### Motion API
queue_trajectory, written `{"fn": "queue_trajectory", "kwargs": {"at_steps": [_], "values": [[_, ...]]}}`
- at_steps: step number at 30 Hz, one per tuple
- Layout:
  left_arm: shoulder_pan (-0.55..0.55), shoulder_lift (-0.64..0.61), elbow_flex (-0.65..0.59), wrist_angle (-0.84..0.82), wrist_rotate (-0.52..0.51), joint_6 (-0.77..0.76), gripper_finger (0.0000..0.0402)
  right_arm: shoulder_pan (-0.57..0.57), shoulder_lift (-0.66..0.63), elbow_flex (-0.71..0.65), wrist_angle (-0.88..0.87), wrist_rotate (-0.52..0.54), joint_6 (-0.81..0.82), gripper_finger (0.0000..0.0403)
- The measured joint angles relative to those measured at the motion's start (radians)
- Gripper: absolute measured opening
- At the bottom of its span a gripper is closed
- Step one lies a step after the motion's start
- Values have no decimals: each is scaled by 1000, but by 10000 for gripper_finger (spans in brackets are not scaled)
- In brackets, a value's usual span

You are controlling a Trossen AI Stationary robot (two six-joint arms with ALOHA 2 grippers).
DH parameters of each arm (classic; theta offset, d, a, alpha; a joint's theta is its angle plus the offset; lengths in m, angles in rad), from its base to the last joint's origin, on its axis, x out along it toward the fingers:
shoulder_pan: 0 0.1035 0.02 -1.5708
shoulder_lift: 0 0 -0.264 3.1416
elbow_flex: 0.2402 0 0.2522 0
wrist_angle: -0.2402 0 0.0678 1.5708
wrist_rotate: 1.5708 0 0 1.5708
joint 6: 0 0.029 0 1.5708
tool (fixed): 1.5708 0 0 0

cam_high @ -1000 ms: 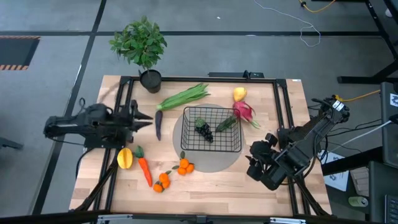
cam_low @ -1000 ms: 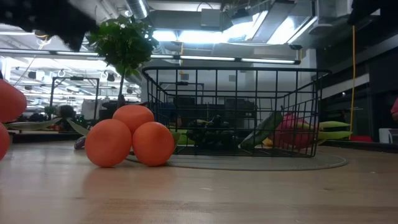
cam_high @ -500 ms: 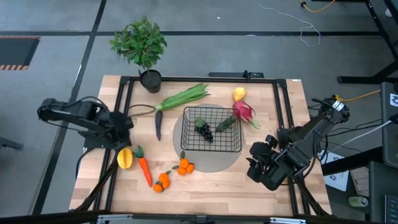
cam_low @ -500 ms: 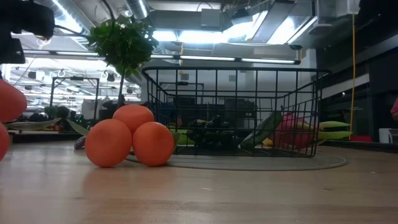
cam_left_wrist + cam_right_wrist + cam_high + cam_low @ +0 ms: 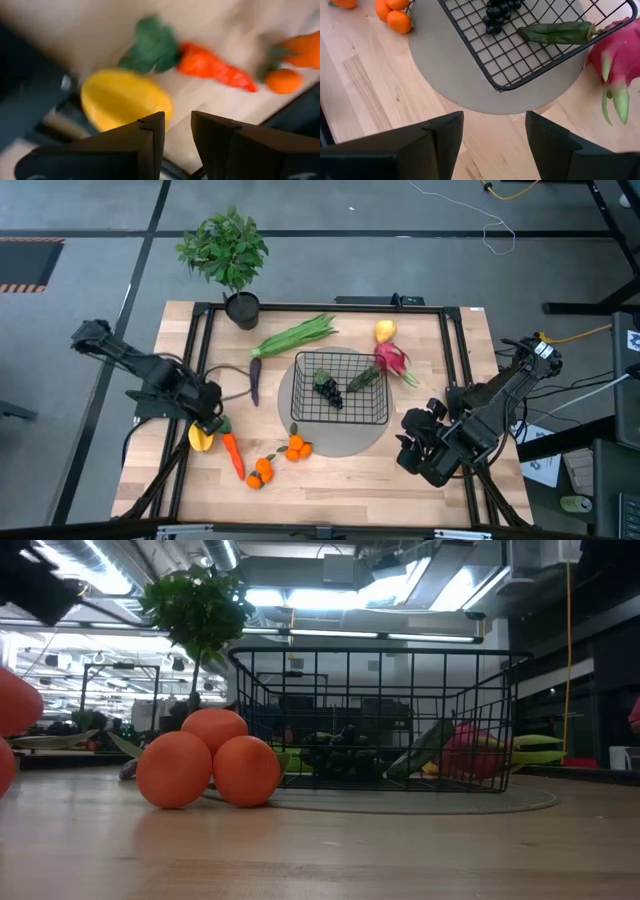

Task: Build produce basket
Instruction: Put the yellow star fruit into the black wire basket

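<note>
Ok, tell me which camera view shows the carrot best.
The high view: the whole carrot lies bare on the table, green top toward the left hand. The left wrist view shows it close but blurred, beside the yellow fruit. The low and right wrist views don't show it.

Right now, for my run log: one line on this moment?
left gripper: open over yellow fruit | right gripper: open, waiting | basket: grapes, green pepper
</note>
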Motion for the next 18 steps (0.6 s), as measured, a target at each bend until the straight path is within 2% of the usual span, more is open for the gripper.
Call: {"fn": "queue_trajectory", "kwargs": {"at_steps": [6, 9, 15, 18], "values": [[-140, 103, -2, 0, 43, -210, 85, 0, 0, 0, 0, 0, -2, 204], [-189, 118, -2, 2, 68, -252, 85, 0, 0, 0, 0, 0, -2, 204], [-249, 135, -2, 6, -60, -386, 85, 0, 0, 0, 0, 1, -4, 204], [-264, 166, -2, 6, -77, -435, 85, 0, 0, 0, -1, 1, -6, 204]]}}
